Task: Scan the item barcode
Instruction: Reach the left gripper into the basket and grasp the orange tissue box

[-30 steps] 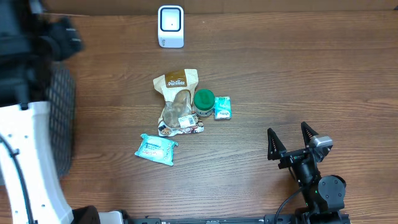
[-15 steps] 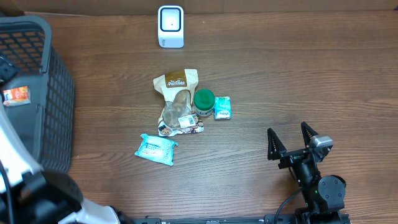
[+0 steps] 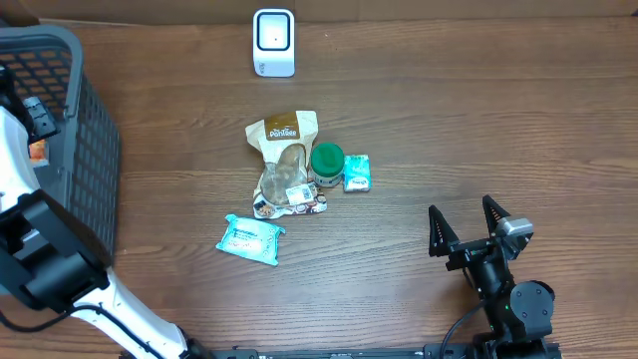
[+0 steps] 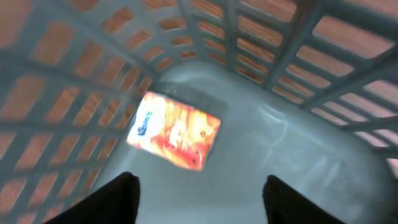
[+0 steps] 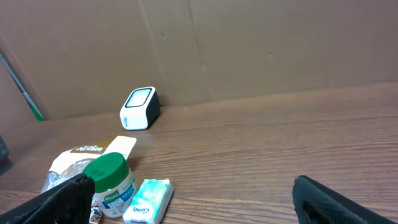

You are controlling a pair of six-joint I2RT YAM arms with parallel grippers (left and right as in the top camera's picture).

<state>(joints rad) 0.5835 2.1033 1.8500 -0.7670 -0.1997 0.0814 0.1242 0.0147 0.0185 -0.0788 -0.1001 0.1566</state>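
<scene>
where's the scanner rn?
Overhead view: the scanner stands at the far edge of the table, left of centre, directly beyond the brown pouch and the green-lidded jar.

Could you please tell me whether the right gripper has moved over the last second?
No. In the overhead view the right gripper stays open at the same spot, equally far below and right of the white scanner.

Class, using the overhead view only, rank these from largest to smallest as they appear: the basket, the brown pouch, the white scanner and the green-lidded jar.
1. basket
2. brown pouch
3. white scanner
4. green-lidded jar
</scene>
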